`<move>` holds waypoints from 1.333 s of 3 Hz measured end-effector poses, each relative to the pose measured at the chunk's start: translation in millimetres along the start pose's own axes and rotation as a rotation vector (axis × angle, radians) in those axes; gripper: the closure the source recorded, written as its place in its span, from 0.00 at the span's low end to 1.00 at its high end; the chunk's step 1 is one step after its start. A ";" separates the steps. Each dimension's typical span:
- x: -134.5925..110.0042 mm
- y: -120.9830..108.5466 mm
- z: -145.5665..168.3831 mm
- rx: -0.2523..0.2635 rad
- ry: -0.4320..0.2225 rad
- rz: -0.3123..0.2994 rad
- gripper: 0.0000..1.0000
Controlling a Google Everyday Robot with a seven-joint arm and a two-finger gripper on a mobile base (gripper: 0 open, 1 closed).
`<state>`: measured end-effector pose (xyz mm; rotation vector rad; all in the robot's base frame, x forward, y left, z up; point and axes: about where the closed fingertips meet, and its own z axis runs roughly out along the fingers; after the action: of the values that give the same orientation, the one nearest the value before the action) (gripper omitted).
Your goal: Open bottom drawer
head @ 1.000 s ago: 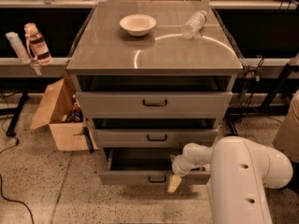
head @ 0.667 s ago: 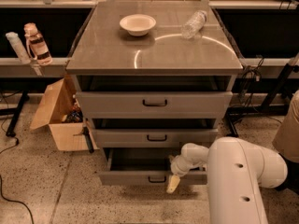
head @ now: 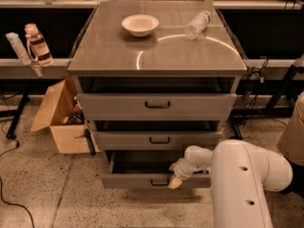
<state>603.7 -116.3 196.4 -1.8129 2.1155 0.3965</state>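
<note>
gripper is low at the front of the bench, right against the face of the bottom drawer, just right of its small black handle. one pale tip shows touching the drawer front at the handle's right end. the gripper is still spread, not clamped on the handle, and is closing. the white arm comes in from lower right and blocks the drawer's right end.

bottom drawer is the lowest of three grey fronts. it sits partly pulled out: its front stands forward of the middle drawer, with a dark open gap behind and above it. the top drawer sits above both, with the tallest front.

on the bench top: a white bowl left of centre, and a clear plastic bottle lying on its side to the right, well apart from the bowl.

left of the bench on the floor is an open cardboard box. above it, two bottles sit on a rail.
</note>
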 end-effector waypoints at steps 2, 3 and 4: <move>0.0 0.0 0.0 0.000 0.000 0.000 0.88; -0.1 0.1 0.2 0.000 0.000 0.000 1.00; -4.5 0.2 1.7 -0.006 -0.008 -0.013 1.00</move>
<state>604.2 -111.6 196.8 -1.8241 2.0981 0.4064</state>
